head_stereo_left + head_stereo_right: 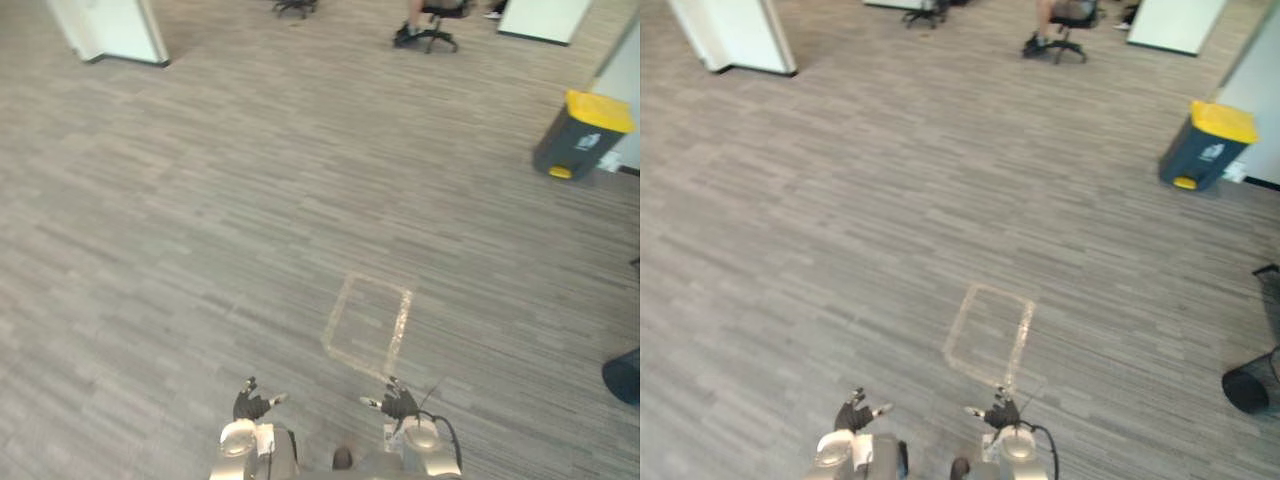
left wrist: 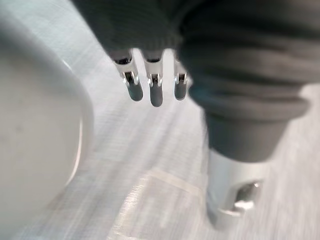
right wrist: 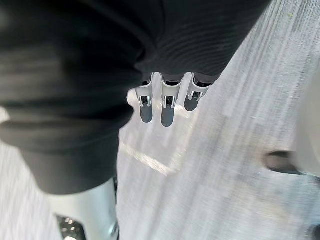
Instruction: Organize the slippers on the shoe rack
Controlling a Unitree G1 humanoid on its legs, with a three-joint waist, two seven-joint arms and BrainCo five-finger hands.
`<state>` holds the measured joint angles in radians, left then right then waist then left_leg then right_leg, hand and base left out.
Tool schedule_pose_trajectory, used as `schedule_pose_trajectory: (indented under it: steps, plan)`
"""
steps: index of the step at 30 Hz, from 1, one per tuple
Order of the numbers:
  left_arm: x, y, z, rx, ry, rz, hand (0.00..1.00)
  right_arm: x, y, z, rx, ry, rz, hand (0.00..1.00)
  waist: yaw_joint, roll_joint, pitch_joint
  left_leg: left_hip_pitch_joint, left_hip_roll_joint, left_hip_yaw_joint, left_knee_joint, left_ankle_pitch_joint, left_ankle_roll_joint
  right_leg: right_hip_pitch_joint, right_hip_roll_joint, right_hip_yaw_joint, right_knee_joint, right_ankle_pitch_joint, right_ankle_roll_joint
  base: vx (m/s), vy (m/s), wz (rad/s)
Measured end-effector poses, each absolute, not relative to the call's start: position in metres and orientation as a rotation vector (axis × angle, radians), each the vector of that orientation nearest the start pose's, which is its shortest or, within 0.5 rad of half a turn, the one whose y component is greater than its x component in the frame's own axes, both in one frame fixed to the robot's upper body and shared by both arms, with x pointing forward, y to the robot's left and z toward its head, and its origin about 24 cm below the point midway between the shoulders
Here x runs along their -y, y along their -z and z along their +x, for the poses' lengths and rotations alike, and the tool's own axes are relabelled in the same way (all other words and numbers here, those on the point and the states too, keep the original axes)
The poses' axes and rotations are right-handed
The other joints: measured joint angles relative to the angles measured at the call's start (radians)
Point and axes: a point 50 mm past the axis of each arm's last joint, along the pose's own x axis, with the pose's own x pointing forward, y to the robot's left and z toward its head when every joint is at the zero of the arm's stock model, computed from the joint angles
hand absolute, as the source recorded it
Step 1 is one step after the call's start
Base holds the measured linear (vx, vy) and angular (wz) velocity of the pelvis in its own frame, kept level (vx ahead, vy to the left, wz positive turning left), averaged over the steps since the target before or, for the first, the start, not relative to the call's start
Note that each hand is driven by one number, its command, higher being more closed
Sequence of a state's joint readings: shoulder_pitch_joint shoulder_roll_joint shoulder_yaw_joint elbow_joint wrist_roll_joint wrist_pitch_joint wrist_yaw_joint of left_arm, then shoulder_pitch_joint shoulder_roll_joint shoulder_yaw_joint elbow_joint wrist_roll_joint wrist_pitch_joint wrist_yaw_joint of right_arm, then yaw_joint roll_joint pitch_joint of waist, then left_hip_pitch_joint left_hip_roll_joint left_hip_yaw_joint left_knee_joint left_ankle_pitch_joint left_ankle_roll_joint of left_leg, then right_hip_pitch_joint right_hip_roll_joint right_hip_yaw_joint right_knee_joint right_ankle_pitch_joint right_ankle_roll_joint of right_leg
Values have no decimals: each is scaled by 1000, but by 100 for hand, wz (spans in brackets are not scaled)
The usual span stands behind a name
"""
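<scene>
My left hand (image 1: 250,405) and my right hand (image 1: 398,403) hang low at the bottom of the eye views, over bare grey-brown floor. Both are open and hold nothing. In the left wrist view the fingers (image 2: 155,87) point straight out over the floor. The right wrist view shows its fingers (image 3: 167,105) just as straight. A taped rectangle outline (image 1: 368,325) lies on the floor just ahead of the hands, a little to the right.
A dark bin with a yellow lid (image 1: 582,135) stands far right. A person sits on a black office chair (image 1: 435,25) at the back. White partitions (image 1: 110,30) rise at the back left. A black wire basket (image 1: 1250,385) sits at the right edge.
</scene>
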<state>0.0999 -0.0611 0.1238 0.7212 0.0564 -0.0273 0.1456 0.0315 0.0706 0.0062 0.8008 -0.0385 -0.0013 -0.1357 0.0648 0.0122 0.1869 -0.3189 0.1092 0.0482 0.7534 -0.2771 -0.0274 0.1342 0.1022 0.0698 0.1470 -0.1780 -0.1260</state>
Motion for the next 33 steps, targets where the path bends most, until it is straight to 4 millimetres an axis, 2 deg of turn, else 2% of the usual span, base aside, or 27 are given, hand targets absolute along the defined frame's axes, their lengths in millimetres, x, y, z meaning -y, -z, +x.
schedule_pose_trajectory:
  steps: [1, 3, 4, 5, 6, 7, 8, 9, 10, 11, 13, 14, 16, 17, 18, 19, 20, 21, 23, 24, 25, 27, 28, 29, 31, 33]
  plan:
    - [-163, 125, 152, -791, -248, 2, 0, 131, 128, 164, -830, 90, -23, 0, 2, -6, 2, -11, -30, -47, -132, 11, -3, 21, -18, 35, 0, -26, 14, 425, 214, -85]
    - [-163, 126, 151, -795, -251, 3, 0, 134, 130, 160, -841, 105, -20, 0, 1, -1, -4, -15, -69, -143, -324, 77, -15, 50, -44, 101, 16, -91, 46, 582, 335, -108]
    - [-164, 127, 148, -800, -253, 3, 0, 134, 132, 156, -855, 106, -20, 0, 2, 13, -16, -7, -64, -137, -320, 141, -31, 66, -50, 144, 41, -134, 63, 682, 435, -113]
    - [-168, 128, 146, -805, -266, 8, 0, 133, 134, 150, -872, 96, -24, 0, 3, -5, -30, -4, -84, -107, -279, 143, -22, 69, -75, 174, 71, -167, 86, 599, 372, -102]
    - [-171, 127, 145, -805, -278, 12, 0, 132, 136, 147, -882, 92, -26, 0, 2, -30, -44, 8, -92, -61, -270, 110, -8, 53, -102, 188, 115, -183, 110, 589, 350, -105]
    - [-173, 128, 144, -807, -286, 11, 0, 133, 136, 145, -885, 94, -25, 0, 5, -41, -52, 30, -92, -14, -260, 82, 7, 15, -117, 191, 208, -182, 121, 534, 300, -117]
    - [-174, 129, 143, -815, -290, 11, 0, 133, 136, 145, -882, 94, -25, 0, 3, -44, -50, 67, -91, 28, -258, 54, 29, -38, -122, 179, 347, -163, 157, 480, 295, -121]
    - [-175, 129, 143, -817, -290, 14, 0, 133, 136, 146, -881, 94, -26, 0, 4, -50, -41, 113, -95, 59, -274, 40, 39, -99, -133, 163, 492, -138, 214, 447, 295, -105]
    - [-175, 130, 142, -826, -287, 16, 0, 133, 137, 144, -887, 94, -23, 0, -3, -56, -36, 176, -106, 92, -306, 28, 51, -165, -152, 129, 651, -117, 251, 402, 263, -82]
    - [-172, 132, 140, -842, -278, 14, 0, 134, 137, 143, -890, 96, -23, 0, -9, -51, -33, 239, -112, 108, -340, 19, 57, -215, -169, 69, 746, -119, 245, 367, 230, -70]
    - [-166, 133, 143, -843, -254, 18, 0, 134, 136, 142, -877, 95, -23, 0, -15, -43, -33, 341, -112, 147, -431, 9, 61, -316, -197, -73, 784, -142, 203, 406, 209, -64]
    - [-163, 132, 147, -839, -245, 13, 0, 134, 136, 143, -874, 91, -24, 0, -14, -43, -28, 388, -101, 167, -471, -4, 58, -369, -199, -167, 741, -154, 181, 317, 114, -54]
    - [-160, 134, 144, -854, -237, 11, 0, 135, 133, 149, -855, 94, -28, 0, -15, -38, -25, 449, -86, 211, -518, -11, 49, -412, -198, -294, 593, -150, 169, 296, 79, -53]
    - [-159, 136, 142, -865, -233, 11, 0, 135, 134, 149, -860, 98, -29, 0, -17, -35, -23, 479, -82, 233, -545, -13, 44, -424, -195, -360, 483, -127, 154, 340, 84, -58]
    - [-158, 136, 142, -868, -223, 17, 0, 136, 133, 153, -850, 98, -37, 0, -19, -35, -23, 500, -81, 248, -566, -20, 32, -431, -185, -396, 355, -76, 141, 375, 56, -40]
    - [-157, 137, 143, -870, -210, 25, 0, 138, 133, 154, -850, 105, -37, 0, -23, -36, -23, 516, -84, 248, -573, -29, 16, -431, -176, -401, 258, -18, 130, 500, 21, -17]
    - [-156, 137, 143, -872, -204, 24, 0, 139, 133, 153, -852, 114, -35, 0, -25, -36, -23, 543, -88, 243, -580, -38, 0, -422, -170, -398, 193, 66, 97, 601, -45, 6]
    - [-154, 138, 142, -877, -200, 23, 0, 140, 133, 153, -855, 115, -35, 0, -27, -32, -25, 573, -80, 225, -574, -46, -13, -404, -160, -393, 191, 141, 20, 546, -81, 8]
    - [-153, 137, 144, -874, -198, 20, 0, 142, 134, 153, -858, 128, -28, 0, -27, -14, -29, 569, -48, 191, -527, -41, -22, -376, -144, -414, 195, 111, 11, 500, -146, 10]
    - [-153, 137, 145, -872, -196, 24, 0, 142, 133, 154, -855, 129, -26, 0, -32, 0, -22, 538, -28, 172, -429, -41, -23, -350, -130, -423, 192, 89, 6, 515, -202, 6]
    - [-154, 137, 146, -871, -197, 25, 0, 142, 134, 153, -861, 128, -27, 0, -37, 24, -13, 478, 12, 158, -221, -20, -30, -290, -95, -422, 166, 68, 3, 475, -158, -17]
    - [-159, 138, 142, -882, -230, 15, 0, 138, 134, 152, -864, 107, -33, 0, -30, 34, -10, 358, 64, 128, 107, 135, -19, -201, -60, -378, 112, 50, -10, 460, -77, -66]
    - [-161, 139, 139, -886, -236, 15, 0, 137, 134, 152, -864, 104, -33, 0, -26, 33, -9, 290, 88, 123, 259, 124, -11, -148, -47, -341, 82, 41, -11, 421, -16, -87]
    - [-161, 137, 142, -872, -235, 14, 0, 137, 134, 152, -864, 104, -33, 0, -26, 27, -5, 237, 93, 122, 324, 104, -6, -108, -42, -308, 58, 35, -11, 397, -14, -85]
    - [-161, 133, 146, -846, -233, 15, 0, 136, 134, 152, -867, 107, -26, 0, -12, 11, -1, 155, 87, 105, 296, 56, -5, -45, -44, -234, 15, 34, -8, 425, 26, -102]
    - [-162, 131, 147, -828, -232, 9, 0, 137, 135, 151, -875, 116, -9, 0, 0, 6, 0, 115, 54, 73, 112, -3, -2, -7, -56, -157, 2, 27, 7, 332, 98, -118]
